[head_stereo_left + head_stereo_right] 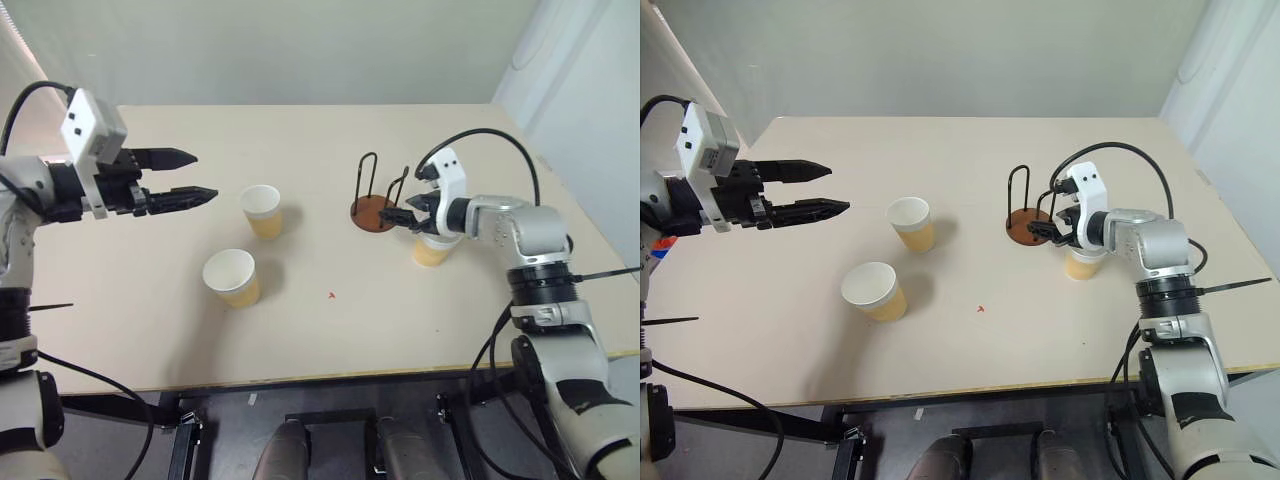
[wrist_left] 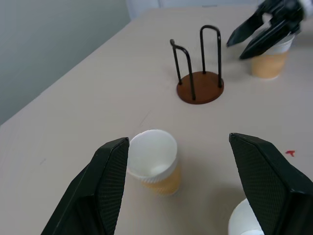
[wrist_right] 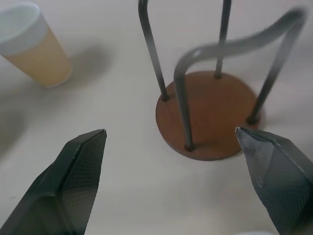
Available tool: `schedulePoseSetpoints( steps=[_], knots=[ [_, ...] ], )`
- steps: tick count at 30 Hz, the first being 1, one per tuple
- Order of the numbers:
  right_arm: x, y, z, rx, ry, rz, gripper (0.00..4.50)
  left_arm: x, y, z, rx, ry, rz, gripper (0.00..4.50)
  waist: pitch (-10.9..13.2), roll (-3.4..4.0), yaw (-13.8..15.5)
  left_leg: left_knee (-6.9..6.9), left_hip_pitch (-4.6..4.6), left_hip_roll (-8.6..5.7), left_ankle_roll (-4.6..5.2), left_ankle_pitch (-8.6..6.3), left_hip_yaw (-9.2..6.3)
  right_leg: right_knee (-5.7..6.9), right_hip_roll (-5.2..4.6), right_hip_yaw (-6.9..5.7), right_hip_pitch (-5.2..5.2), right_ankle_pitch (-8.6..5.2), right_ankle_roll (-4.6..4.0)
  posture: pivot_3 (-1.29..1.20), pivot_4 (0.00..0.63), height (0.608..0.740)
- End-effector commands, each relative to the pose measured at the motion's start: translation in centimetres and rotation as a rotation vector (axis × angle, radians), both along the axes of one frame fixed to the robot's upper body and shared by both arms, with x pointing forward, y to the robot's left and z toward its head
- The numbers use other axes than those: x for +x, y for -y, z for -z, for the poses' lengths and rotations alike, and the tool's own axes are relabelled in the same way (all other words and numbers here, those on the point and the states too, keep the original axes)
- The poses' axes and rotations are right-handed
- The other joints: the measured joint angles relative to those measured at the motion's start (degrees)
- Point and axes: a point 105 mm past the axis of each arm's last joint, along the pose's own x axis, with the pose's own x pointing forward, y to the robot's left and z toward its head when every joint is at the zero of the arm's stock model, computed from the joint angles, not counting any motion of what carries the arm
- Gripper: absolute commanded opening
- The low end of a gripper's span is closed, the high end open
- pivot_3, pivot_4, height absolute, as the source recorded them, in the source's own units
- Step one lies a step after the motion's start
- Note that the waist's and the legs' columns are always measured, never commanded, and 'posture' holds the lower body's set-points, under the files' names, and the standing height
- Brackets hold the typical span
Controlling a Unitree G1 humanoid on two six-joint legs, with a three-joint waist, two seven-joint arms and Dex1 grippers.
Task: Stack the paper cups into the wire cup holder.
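The right gripper (image 1: 412,215) hung with its fingers spread wide and empty, tips aimed at the wire cup holder (image 1: 375,207), whose reddish-brown disc sat on the counter (image 1: 320,330) just ahead of and between the two fingertips in the right wrist view, its black loops standing upright. The paper cup nearest that arm (image 1: 431,249) stood upright directly beneath the right gripper, behind its fingertips and below them rather than between them, so judging from this the fingers would have to drop and draw back before they could close around it. The left gripper (image 1: 195,176) was likewise open and held nothing, hovering level above the counter. Ahead of its fingers stood a second paper cup (image 1: 262,210), upright and mouth up, lying nearer the one finger than the other in the left wrist view. A third paper cup (image 1: 232,277) stood below and to the near side of those fingers. Both of these were well apart from the holder, which was empty. By my reading the right arm was the nearer one to both holder and a cup
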Motion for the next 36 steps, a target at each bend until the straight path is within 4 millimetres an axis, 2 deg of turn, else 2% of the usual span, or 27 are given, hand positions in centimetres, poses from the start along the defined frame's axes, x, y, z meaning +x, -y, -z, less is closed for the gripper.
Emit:
schedulePoseSetpoints(
  steps=[1,2,5,10,17,20,26,30,36],
  knots=[
    [1.2,-0.9,-2.0,-0.010,0.103,-0.006,4.50,-0.7,-0.1,-1.2,0.002,0.047,-0.013,3.57,0.0,0.00,0.0,-0.01,-0.02,0.00,0.00,0.00,0.00,0.01,0.00,0.01,-0.02,0.00,0.00,0.00,0.150,0.740],
    [1.4,-1.1,-2.0,-0.008,0.112,-0.005,4.50,-0.8,0.0,-1.3,0.002,0.048,-0.012,3.57,0.0,0.00,0.0,-0.01,0.00,0.00,0.00,0.00,0.00,0.02,0.00,0.01,-0.02,0.00,0.00,0.00,0.150,0.740],
    [2.3,-1.6,-2.4,-0.003,0.140,0.008,3.90,-1.0,0.0,-1.6,0.004,0.055,-0.016,3.59,0.0,0.00,0.0,-0.03,-0.02,0.01,-0.01,-0.01,-0.01,0.01,0.00,0.01,-0.04,-0.01,-0.03,0.00,0.150,0.740],
    [3.0,-1.6,-2.9,-0.018,0.167,0.023,2.27,-0.9,-0.5,-1.8,0.008,0.070,-0.054,3.59,0.0,0.00,0.2,-0.07,-0.11,0.01,-0.07,-0.06,-0.02,0.00,0.00,-0.02,-0.12,-0.08,-0.14,0.00,0.150,0.740],
    [2.9,-1.6,-3.4,-0.039,0.182,0.003,0.02,-0.8,-0.5,-1.9,0.000,0.074,-0.056,3.59,0.0,0.00,0.2,-0.07,-0.15,0.01,-0.16,-0.16,-0.03,-0.04,-0.01,-0.05,-0.13,-0.10,-0.17,0.00,0.150,0.740],
    [1.5,-2.5,-4.2,-0.055,0.193,-0.081,0.02,-0.7,-0.3,-2.0,0.001,0.073,-0.040,3.59,0.0,0.00,0.2,-0.07,-0.18,0.01,-0.16,-0.17,-0.03,-0.04,-0.01,-0.06,-0.16,-0.10,-0.17,0.00,0.150,0.740],
    [-4.3,-5.1,-5.0,-0.101,0.273,-0.400,0.02,-0.6,0.7,-2.0,-0.007,0.041,0.028,3.59,0.0,-0.01,0.2,-0.05,-0.29,0.02,-0.19,-0.18,-0.04,-0.08,0.00,-0.14,-0.17,-0.09,-0.16,0.00,0.150,0.740],
    [-7.9,-5.5,-2.7,-0.207,0.286,-0.561,0.02,-2.0,2.0,-0.8,0.009,-0.053,0.155,3.59,0.0,-0.02,0.2,0.03,-0.32,0.03,-0.20,-0.19,-0.04,-0.10,0.00,-0.17,-0.14,0.06,0.10,0.00,0.150,0.740],
    [-10.5,-6.4,-1.0,-0.228,0.265,-0.671,0.02,-1.5,1.8,-0.6,0.012,-0.059,0.142,3.59,0.0,-0.04,0.2,0.10,-0.29,0.03,-0.16,-0.06,-0.03,-0.10,0.00,-0.10,-0.10,0.09,0.14,0.00,0.150,0.740]
  ],
)
